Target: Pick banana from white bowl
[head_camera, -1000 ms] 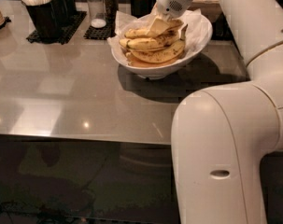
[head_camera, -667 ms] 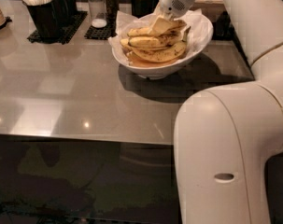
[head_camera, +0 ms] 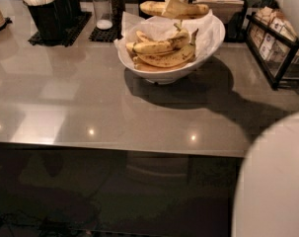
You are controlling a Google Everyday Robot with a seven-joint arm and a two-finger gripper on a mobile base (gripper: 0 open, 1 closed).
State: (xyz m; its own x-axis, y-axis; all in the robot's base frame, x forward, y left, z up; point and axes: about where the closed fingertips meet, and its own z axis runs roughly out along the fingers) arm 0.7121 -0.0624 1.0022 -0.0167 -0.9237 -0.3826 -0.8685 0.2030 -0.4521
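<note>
One banana [head_camera: 198, 9], clamped between gripper [head_camera: 177, 5] fingers at top centre, held above white bowl [head_camera: 164, 74] on desk [head_camera: 80, 102]

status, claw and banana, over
Claw at top, shut on banana. Banana held above white bowl far rim. Other bananas in bowl. Nothing seen in the way.

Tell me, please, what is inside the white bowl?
Bananas on white paper; they cover the bottom of the bowl. The gripper holds one banana above the rim.
</note>
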